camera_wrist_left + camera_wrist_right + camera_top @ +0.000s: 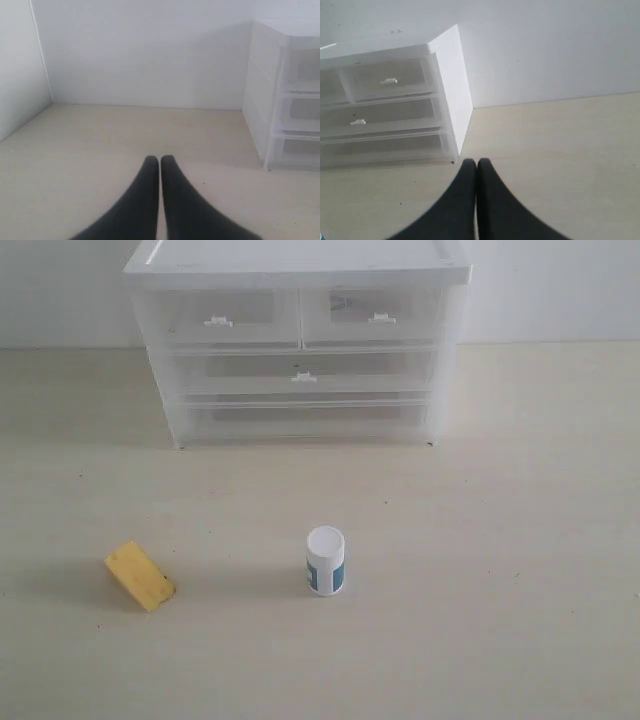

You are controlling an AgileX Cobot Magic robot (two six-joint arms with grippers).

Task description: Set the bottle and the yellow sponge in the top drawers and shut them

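The white bottle [325,561] with its blue-teal label stands upright near the middle of the table. To its left lies the yellow sponge [139,576], a wedge on its side. At the back stands the white cabinet [297,340]; its top left drawer [222,319] and top right drawer [374,315] are both pushed in. Neither arm shows in the exterior view. My left gripper [160,161] is shut and holds nothing, above bare table with the cabinet's side [260,90] off to one side. My right gripper [476,163] is also shut and empty, near the cabinet's corner [451,100].
Below the top drawers sit two full-width drawers [305,375], also closed. White walls [140,55] enclose the table at the back and at the left side. The tabletop [480,540] is pale wood-grain.
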